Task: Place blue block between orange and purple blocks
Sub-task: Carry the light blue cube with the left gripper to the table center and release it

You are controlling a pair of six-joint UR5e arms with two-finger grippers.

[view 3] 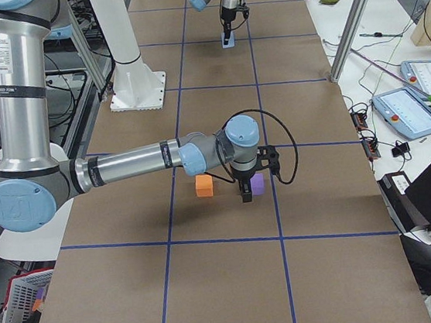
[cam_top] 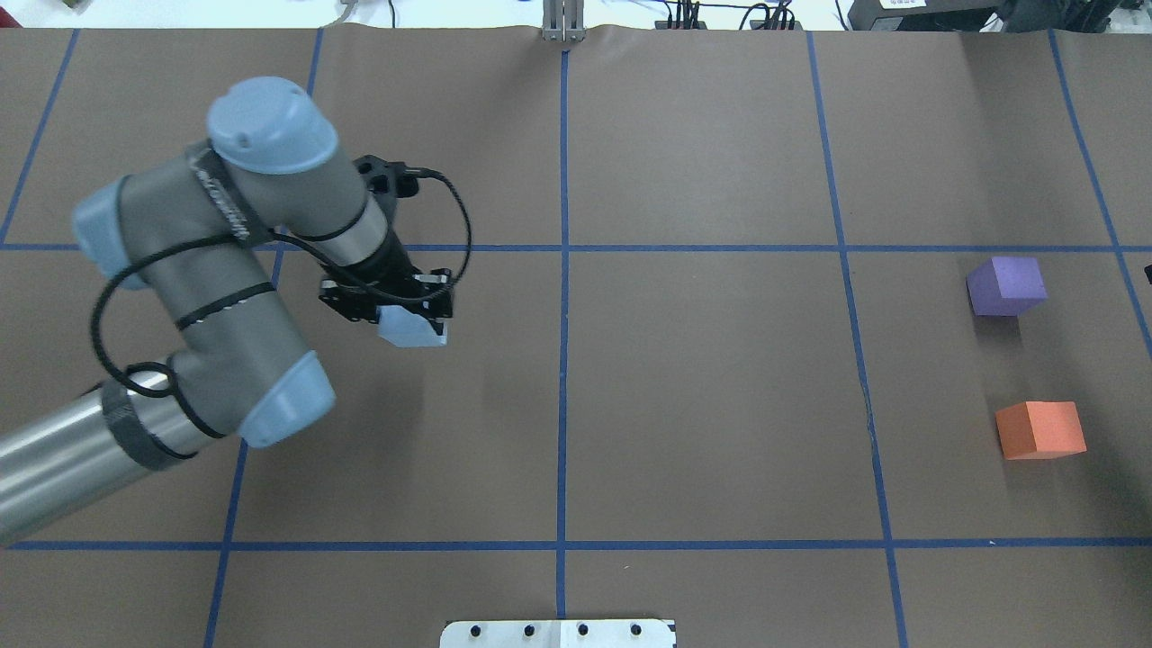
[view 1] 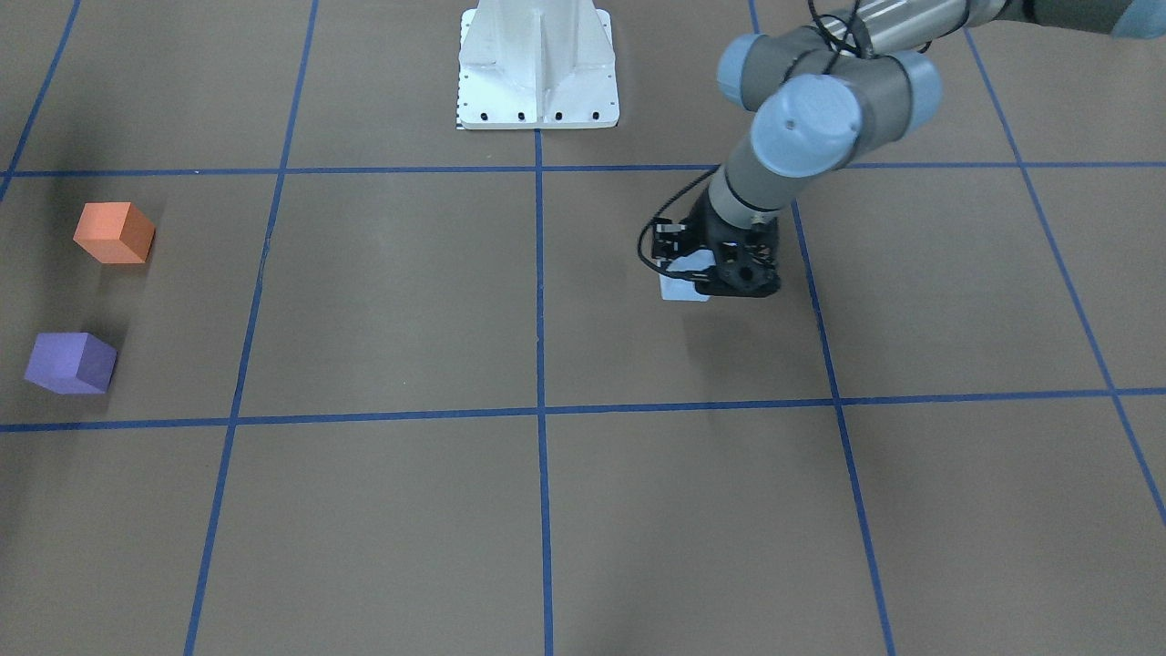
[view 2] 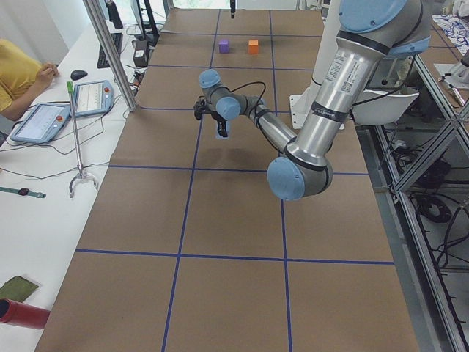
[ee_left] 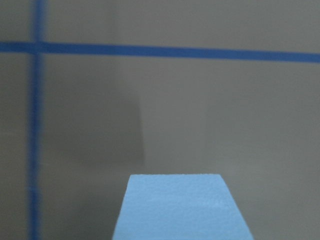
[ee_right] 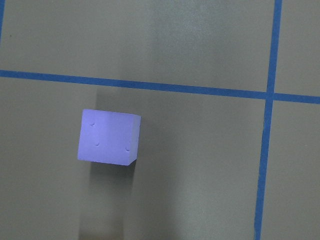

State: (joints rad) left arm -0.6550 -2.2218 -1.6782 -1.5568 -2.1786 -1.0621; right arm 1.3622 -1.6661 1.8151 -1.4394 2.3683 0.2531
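My left gripper (cam_top: 407, 317) is shut on the light blue block (cam_top: 414, 329) and holds it a little above the table, left of the centre line. The block also fills the bottom of the left wrist view (ee_left: 182, 207). The purple block (cam_top: 1006, 286) and the orange block (cam_top: 1039, 429) sit far to the right with a gap between them. My right gripper (view 3: 244, 195) shows at the top edge of the exterior left view and in the exterior right view, hanging just beside the purple block (view 3: 258, 185); I cannot tell if it is open. The right wrist view looks down on the purple block (ee_right: 109, 137).
The white robot base (view 1: 537, 68) stands at the table's near-robot edge. Blue tape lines (cam_top: 563, 270) grid the brown table. An operators' bench with tablets (view 2: 40, 121) runs along the far side.
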